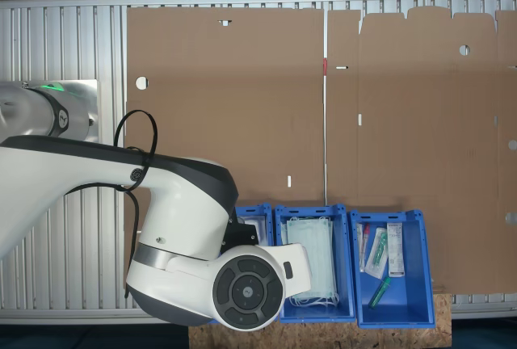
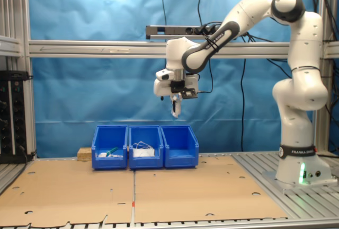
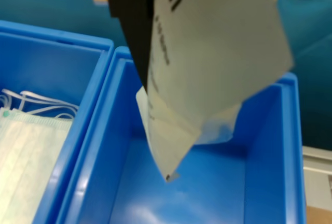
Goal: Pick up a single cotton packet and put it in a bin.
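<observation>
My end effector (image 2: 176, 108) is pinching the cotton packet (image 3: 207, 68) by its top edge, high over the bin (image 3: 270, 182). The packet looks light, thin and floppy. It hangs down, so I think the edge is the best place to hold.

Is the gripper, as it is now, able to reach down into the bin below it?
Probably yes: the gripper hangs over the bin holding the cotton packet, and nothing stands between them.
</observation>
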Robot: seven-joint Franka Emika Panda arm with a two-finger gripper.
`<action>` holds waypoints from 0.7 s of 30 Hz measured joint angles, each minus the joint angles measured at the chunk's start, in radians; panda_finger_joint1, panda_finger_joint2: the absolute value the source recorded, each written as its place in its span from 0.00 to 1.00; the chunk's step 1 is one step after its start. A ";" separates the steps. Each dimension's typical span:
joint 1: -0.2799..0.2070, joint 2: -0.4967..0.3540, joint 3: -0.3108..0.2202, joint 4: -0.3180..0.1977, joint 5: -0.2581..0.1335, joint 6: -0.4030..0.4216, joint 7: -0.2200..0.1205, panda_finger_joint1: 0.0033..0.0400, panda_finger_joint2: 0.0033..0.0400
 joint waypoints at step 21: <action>0.000 -0.004 0.000 0.000 0.136 0.011 -0.098 0.08 0.08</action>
